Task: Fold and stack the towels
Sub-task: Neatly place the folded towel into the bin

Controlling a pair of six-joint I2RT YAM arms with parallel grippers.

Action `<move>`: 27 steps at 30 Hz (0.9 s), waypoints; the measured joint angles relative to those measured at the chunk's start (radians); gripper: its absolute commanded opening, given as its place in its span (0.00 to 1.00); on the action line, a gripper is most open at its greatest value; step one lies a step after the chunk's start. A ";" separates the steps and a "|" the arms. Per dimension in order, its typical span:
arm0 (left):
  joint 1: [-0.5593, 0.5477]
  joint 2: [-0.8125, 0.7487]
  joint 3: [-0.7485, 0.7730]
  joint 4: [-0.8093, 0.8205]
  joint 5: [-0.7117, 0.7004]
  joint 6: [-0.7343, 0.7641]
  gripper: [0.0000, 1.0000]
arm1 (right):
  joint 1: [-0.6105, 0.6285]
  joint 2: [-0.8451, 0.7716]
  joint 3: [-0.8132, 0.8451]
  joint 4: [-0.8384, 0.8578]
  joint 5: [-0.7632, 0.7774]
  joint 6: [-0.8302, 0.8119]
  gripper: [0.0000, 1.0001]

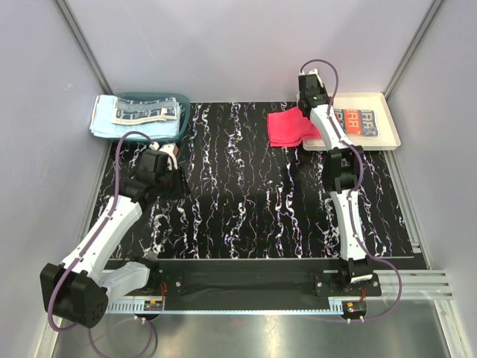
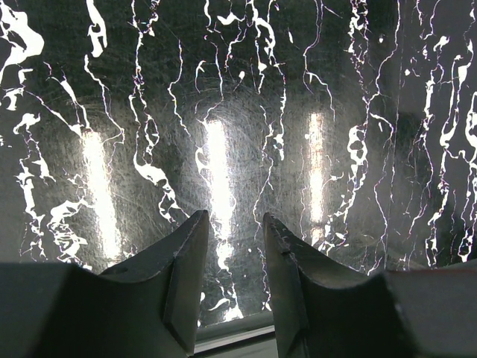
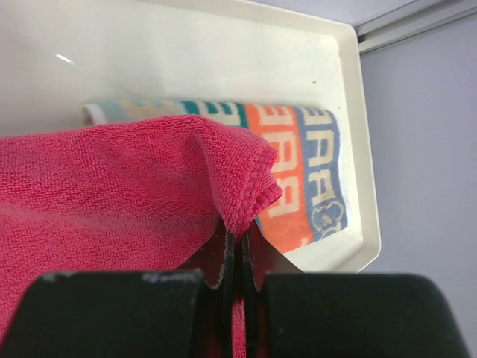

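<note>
My right gripper [image 1: 305, 110] [image 3: 238, 242] is shut on a corner of the bright red-pink towel [image 1: 289, 127] [image 3: 112, 186]. That towel is lifted at its right corner and drapes over the left rim of the cream tray [image 1: 390, 119] [image 3: 350, 97]. A folded patterned towel [image 1: 361, 121] [image 3: 298, 168] with orange, teal and blue bands lies flat in the tray, partly under the red one. At the far left, a light blue towel [image 1: 104, 118] and a patterned blue one [image 1: 145, 112] lie over the teal basket [image 1: 183, 119]. My left gripper [image 1: 170, 177] [image 2: 232, 220] hangs open over the mat, holding nothing.
A black mat with white marbling [image 1: 238, 201] [image 2: 238, 112] covers the table between the arms. Grey walls close in the back and both sides. The basket stands at the mat's back left corner, the tray at its back right.
</note>
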State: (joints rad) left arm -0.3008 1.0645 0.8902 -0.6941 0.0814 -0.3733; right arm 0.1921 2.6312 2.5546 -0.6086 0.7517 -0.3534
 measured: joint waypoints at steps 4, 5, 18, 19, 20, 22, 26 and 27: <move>0.000 0.000 0.000 0.000 0.000 0.000 0.40 | -0.020 0.000 0.008 0.037 0.002 -0.051 0.00; 0.000 0.000 0.000 0.000 0.000 0.000 0.40 | -0.023 0.000 0.010 0.043 0.005 -0.059 0.00; 0.000 0.045 0.000 0.005 0.013 0.000 0.40 | -0.085 -0.002 0.011 0.132 0.018 -0.169 0.00; 0.000 0.049 0.000 0.006 0.013 0.000 0.40 | -0.089 -0.002 0.011 0.140 0.018 -0.177 0.00; 0.000 0.052 0.000 0.007 0.014 0.000 0.40 | -0.097 -0.004 0.011 0.145 0.018 -0.184 0.00; 0.000 0.055 0.000 0.007 0.016 0.000 0.40 | -0.107 -0.009 0.011 0.158 0.018 -0.198 0.00; 0.000 0.058 0.000 0.008 0.019 0.000 0.40 | -0.123 -0.032 0.005 0.178 0.016 -0.218 0.00; 0.000 0.059 0.000 0.008 0.019 0.000 0.40 | -0.126 -0.043 0.000 0.182 0.015 -0.222 0.00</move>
State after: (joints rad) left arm -0.3008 1.1233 0.8898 -0.6865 0.1009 -0.3729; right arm 0.0658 2.5885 2.5549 -0.4271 0.7666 -0.5755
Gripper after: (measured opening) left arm 0.395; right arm 0.029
